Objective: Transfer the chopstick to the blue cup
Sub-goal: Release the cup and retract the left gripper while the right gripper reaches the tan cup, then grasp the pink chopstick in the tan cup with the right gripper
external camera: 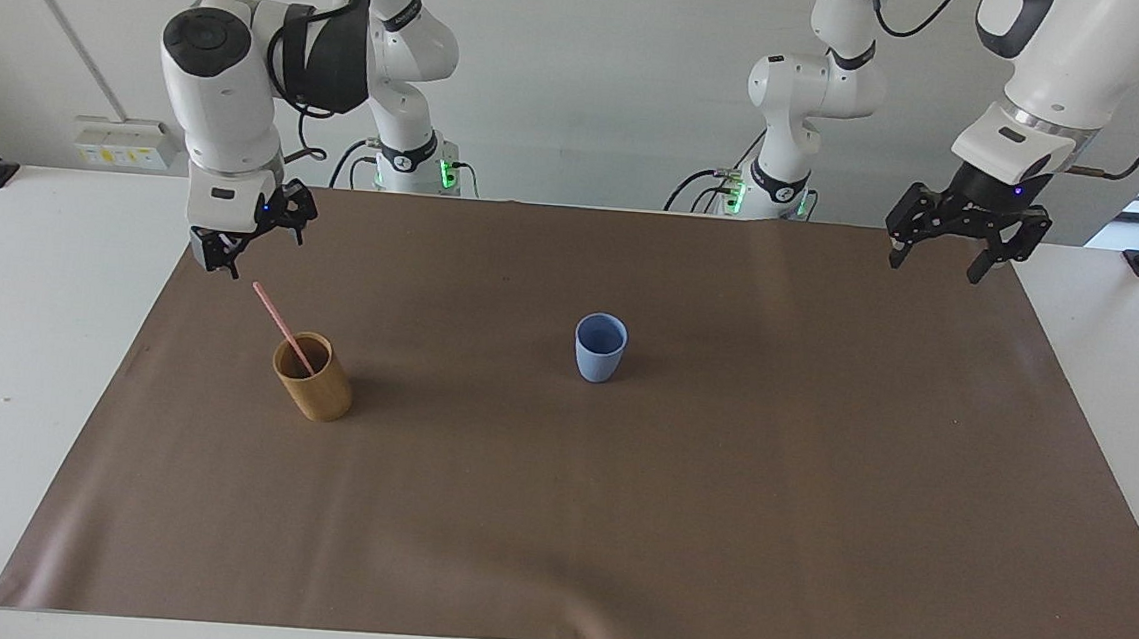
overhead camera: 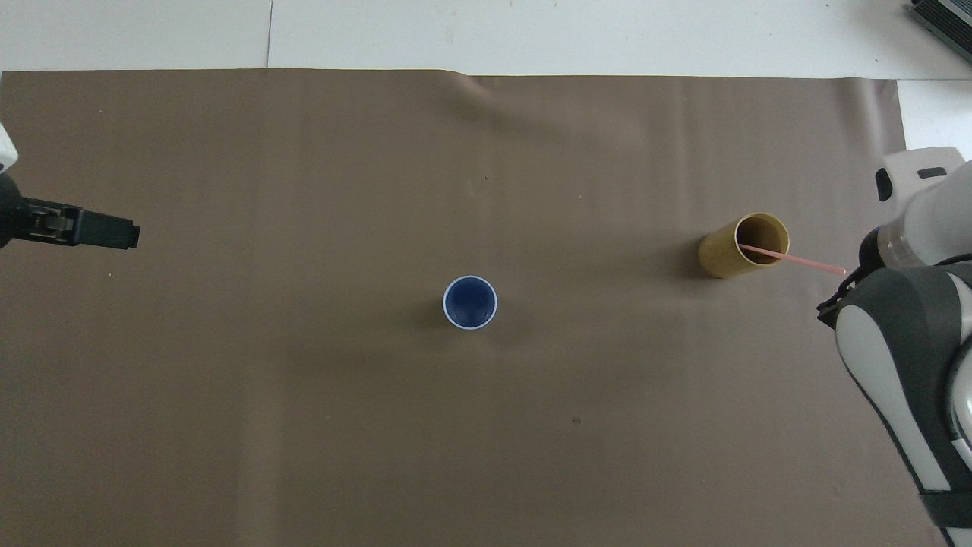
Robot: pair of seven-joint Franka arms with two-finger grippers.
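Note:
The pale pink chopstick leans in a tan bamboo-looking cup toward the right arm's end of the brown mat. Its upper end sticks out well past the rim. My right gripper hangs open just above that upper end, not touching it; in the overhead view that end is in plain sight. The blue cup stands upright and empty at the mat's middle. My left gripper is open and holds nothing, up in the air over the mat at the left arm's end.
A brown mat covers most of the white table. Nothing else stands on it besides the two cups.

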